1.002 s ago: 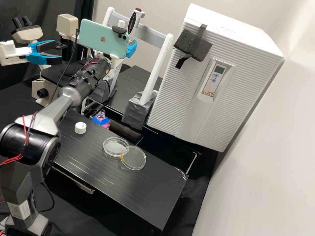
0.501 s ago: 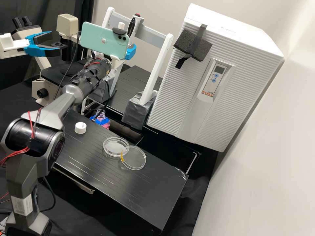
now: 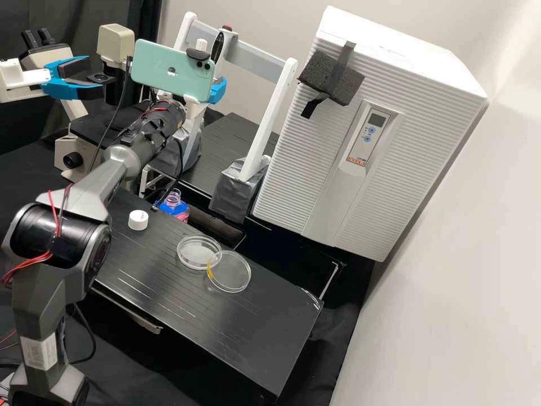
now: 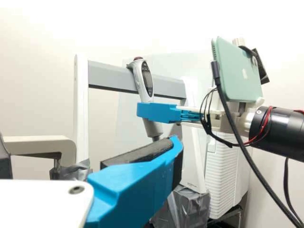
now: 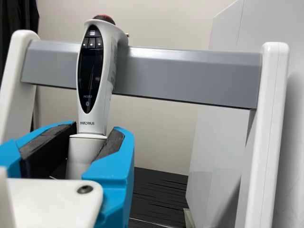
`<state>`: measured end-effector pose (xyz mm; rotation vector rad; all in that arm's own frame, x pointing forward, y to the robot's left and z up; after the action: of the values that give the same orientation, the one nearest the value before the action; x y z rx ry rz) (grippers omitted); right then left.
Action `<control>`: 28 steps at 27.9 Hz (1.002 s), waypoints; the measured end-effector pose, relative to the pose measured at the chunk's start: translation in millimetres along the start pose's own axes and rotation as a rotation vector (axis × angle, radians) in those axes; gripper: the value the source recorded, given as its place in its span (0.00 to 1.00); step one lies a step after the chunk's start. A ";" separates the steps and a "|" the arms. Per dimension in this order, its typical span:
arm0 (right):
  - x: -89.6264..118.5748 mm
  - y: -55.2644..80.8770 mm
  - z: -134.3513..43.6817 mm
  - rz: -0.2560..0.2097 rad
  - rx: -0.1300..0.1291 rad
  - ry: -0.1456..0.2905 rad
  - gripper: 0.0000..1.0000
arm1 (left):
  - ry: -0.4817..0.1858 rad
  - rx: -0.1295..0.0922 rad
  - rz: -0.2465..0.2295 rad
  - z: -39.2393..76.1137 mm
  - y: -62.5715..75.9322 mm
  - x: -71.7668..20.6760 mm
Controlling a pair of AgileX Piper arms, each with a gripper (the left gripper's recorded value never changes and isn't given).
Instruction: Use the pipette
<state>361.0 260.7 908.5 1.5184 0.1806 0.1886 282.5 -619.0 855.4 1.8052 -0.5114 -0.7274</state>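
Observation:
The white and dark pipette (image 5: 95, 76) stands upright against the grey rail (image 5: 190, 76) of the white stand. My right gripper (image 5: 85, 147) is shut on its lower body, black pads on either side. From the high view the pipette (image 3: 218, 42) peeks out behind a mint-green phone (image 3: 172, 70) mounted on the right arm, with the right gripper (image 3: 213, 87) just below it. The left wrist view has the pipette (image 4: 145, 88) at the rail (image 4: 109, 78), held by the right gripper (image 4: 152, 112). My left gripper (image 3: 79, 79) hangs open and empty, high at the far left by the microscope.
On the black tray (image 3: 225, 327) lie two clear petri dishes (image 3: 198, 252) (image 3: 229, 270) and a white cap (image 3: 138, 220). A bottle of pink liquid (image 3: 174, 206) stands at the tray's far edge. A large white machine (image 3: 366, 129) fills the right; a microscope (image 3: 73, 141) stands at the left.
My right gripper has carried the pipette left and slightly down, up against the grey rail. The left gripper rose a little, then held.

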 end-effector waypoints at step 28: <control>-4.7 -16.5 23.1 0.016 0.046 -0.044 1.00 | 0.003 0.000 -0.026 6.3 -13.8 -4.4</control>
<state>362.0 236.4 893.1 1.5687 0.1383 0.1644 274.9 -615.8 841.9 1.8160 -0.4871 -0.7416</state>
